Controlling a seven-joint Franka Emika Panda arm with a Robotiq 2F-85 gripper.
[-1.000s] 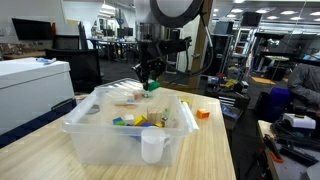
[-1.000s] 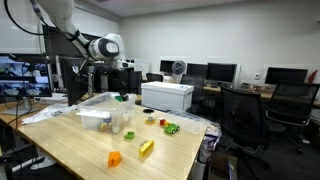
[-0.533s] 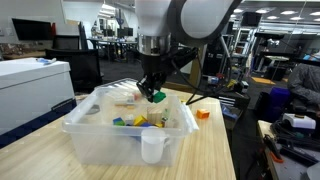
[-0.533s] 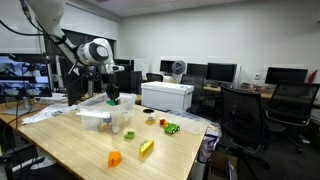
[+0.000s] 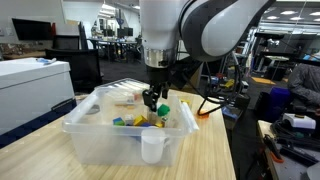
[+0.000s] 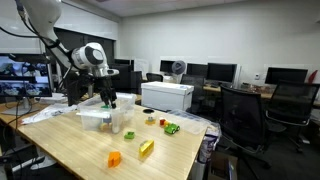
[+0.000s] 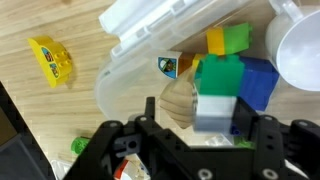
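Over the clear bin, spread fingers hover above a green block.

Orange block, yellow block

Bin translucent white; green block; blue block; yellow piece; white cup.

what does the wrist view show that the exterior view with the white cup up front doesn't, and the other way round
Only the wrist view: the printed picture on a block inside the bin.
Only the exterior view: the lower part of the arm, an orange block beside the bin, and the office behind.
Both: the clear bin, the white cup, coloured blocks inside, and the gripper with jaws apart.
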